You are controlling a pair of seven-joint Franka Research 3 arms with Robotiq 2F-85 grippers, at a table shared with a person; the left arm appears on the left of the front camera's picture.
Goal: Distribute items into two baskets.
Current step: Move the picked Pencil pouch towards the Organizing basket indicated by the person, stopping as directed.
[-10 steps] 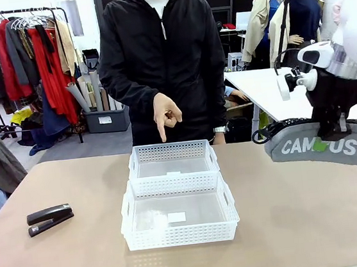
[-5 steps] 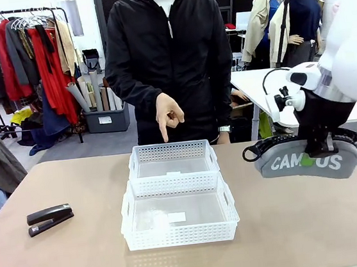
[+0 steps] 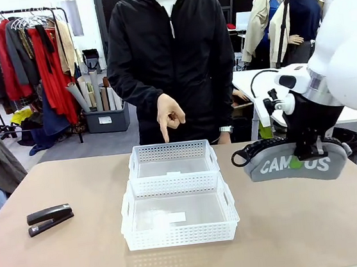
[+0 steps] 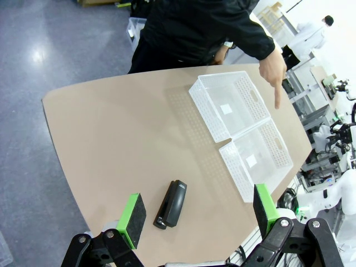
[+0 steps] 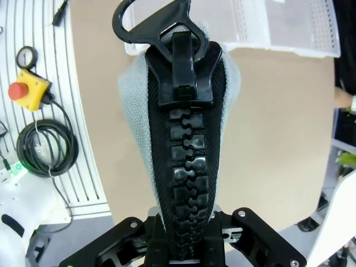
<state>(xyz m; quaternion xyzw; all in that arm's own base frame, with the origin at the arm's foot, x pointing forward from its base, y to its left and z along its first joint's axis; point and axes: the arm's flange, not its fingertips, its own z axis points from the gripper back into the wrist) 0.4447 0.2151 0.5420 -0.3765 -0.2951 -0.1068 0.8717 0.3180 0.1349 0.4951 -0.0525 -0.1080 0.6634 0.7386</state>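
My right gripper (image 3: 308, 152) is shut on the grey CAMPUS pouch (image 3: 294, 163), holding it in the air right of the two white baskets, its black strap (image 3: 240, 157) looping off the left end. In the right wrist view the pouch (image 5: 181, 144) rises between the jaws of my right gripper (image 5: 185, 245), zip facing the camera, with a basket (image 5: 278, 25) beyond it. The near basket (image 3: 178, 212) and far basket (image 3: 172, 159) stand end to end at mid-table. A black stapler (image 3: 49, 219) lies at the table's left. High above the table my left gripper (image 4: 197, 211) hangs open, tilted toward the stapler (image 4: 171, 203).
A person in a black jacket stands at the far side, one hand (image 3: 169, 116) pointing down at the far basket. The baskets (image 4: 242, 130) and the pointing hand (image 4: 273, 69) also show from above. A yellow box with a red button (image 5: 29, 89) sits beside the table.
My right arm has carried the pouch left and slightly down, closer to the baskets. The person's pointing hand, the stapler and the baskets have stayed put.
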